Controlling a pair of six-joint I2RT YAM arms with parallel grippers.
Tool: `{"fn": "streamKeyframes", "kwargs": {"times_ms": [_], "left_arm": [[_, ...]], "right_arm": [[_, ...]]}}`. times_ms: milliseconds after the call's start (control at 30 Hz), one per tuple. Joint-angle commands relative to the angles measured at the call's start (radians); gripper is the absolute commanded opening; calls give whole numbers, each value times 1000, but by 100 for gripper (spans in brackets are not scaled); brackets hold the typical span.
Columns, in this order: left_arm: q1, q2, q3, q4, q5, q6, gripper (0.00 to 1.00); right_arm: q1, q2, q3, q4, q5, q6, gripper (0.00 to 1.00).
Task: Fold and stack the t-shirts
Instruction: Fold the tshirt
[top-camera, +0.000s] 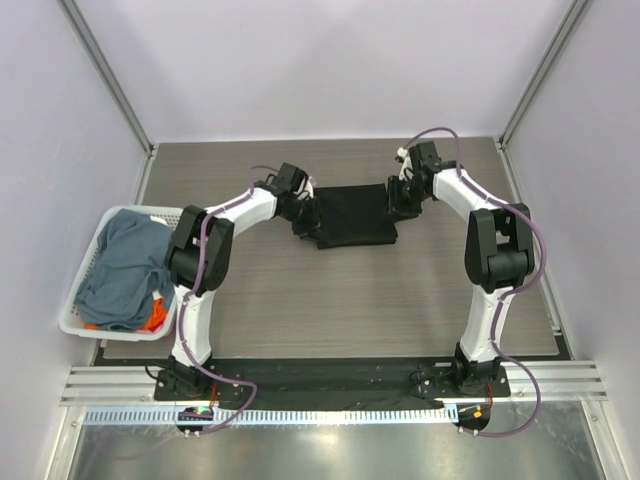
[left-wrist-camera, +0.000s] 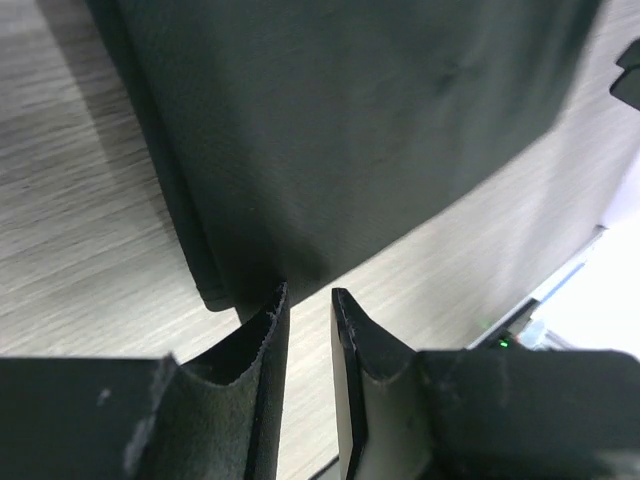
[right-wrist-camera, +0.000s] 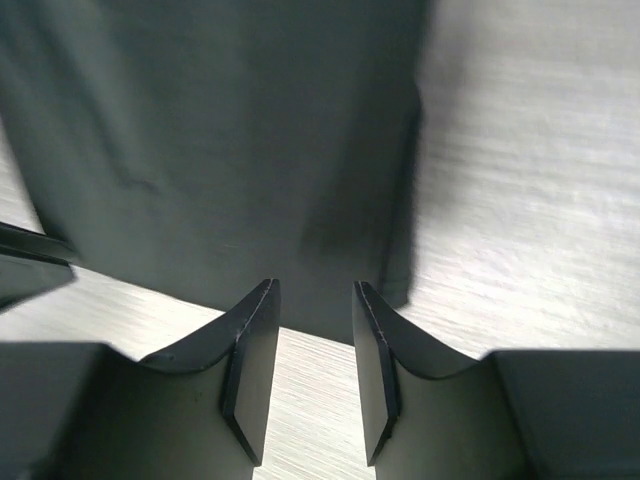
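Observation:
A black t-shirt (top-camera: 355, 215) lies folded into a small rectangle on the table's far middle. My left gripper (top-camera: 305, 222) sits at its left edge and my right gripper (top-camera: 399, 205) at its right edge. In the left wrist view the left gripper (left-wrist-camera: 310, 292) stands open, with bare table between its fingers and the black t-shirt (left-wrist-camera: 350, 130) just beyond the tips. The right gripper (right-wrist-camera: 315, 285) is open too, its tips at the hem of the black t-shirt (right-wrist-camera: 230, 140) and nothing between them.
A white basket (top-camera: 68, 322) stands at the table's left edge. It holds a crumpled blue-grey t-shirt (top-camera: 125, 265) and a bit of orange t-shirt (top-camera: 155, 318). Grey wood-grain table (top-camera: 350, 300) stretches in front of the folded shirt. White walls close in the sides and back.

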Motion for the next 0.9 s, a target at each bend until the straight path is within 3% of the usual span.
{"fn": "streamKeyframes", "kwargs": {"times_ms": [0, 300, 533, 600, 733, 867], "left_arm": [[-4, 5, -20, 77, -45, -1, 24], [-14, 9, -43, 75, -101, -7, 24], [-19, -101, 9, -39, -134, 22, 24], [-16, -141, 31, -75, -141, 37, 24], [-18, -257, 58, -167, -146, 72, 25], [-18, -398, 3, -179, -100, 89, 26]], "right_arm": [[-8, -11, -44, 26, 68, -31, 40], [-5, 15, -129, 88, 57, -54, 35], [-5, -2, -127, 93, 73, -51, 21], [-6, -20, -123, 88, 71, -48, 22], [-5, -57, -109, 77, 54, -34, 33], [-5, -56, -80, 73, 42, -31, 39]]}}
